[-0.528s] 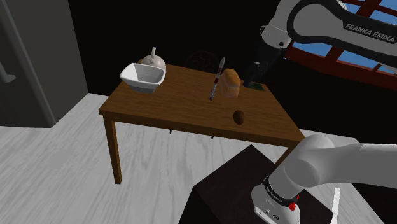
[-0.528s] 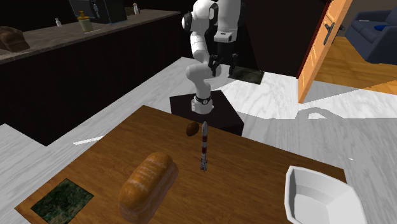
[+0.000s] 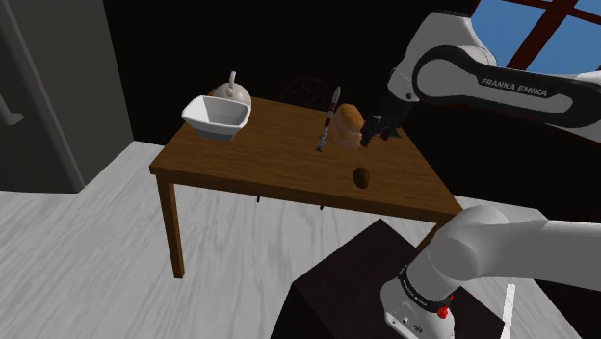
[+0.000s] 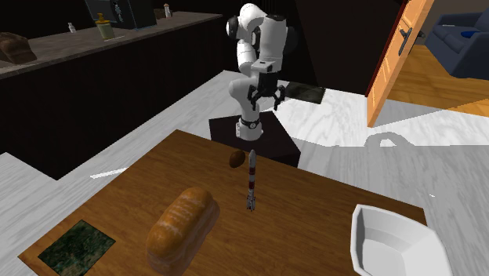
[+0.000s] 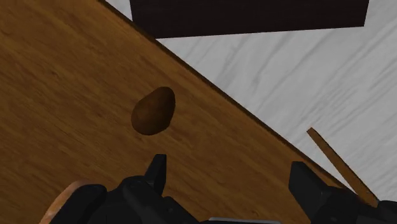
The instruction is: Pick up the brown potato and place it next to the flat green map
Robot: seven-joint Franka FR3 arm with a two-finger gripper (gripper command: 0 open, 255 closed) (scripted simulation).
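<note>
The task is at its very start: nothing is grasped and nothing has been carried. The brown potato (image 3: 362, 177) lies loose on the wooden tabletop (image 3: 260, 159), close to the edge that faces the stand and apart from everything else on it. The pincer (image 5: 229, 178) hangs in the air above that part of the tabletop with its two black fingers (image 5: 158, 170) standing wide apart and empty. In the wrist view the potato sits ahead of the fingertips, not between them, and touches neither. The flat green map (image 4: 77, 247) rests by the tabletop's near left corner in the second exterior view, well apart from the potato, with a bread loaf (image 4: 182, 227) lying just beside it and between the two. A slim upright red-and-white object (image 4: 251, 182) stands near the potato, on the loaf's side of it, and a white bowl (image 4: 396, 245) occupies another corner. By my reading every step is left: lowering over the potato, closing on it, lifting it, carrying it past the upright object and the loaf, and setting it down on the bare wood beside the map. The strip between loaf and map looks narrow, so the map's open sides seem the easier landing spot.
</note>
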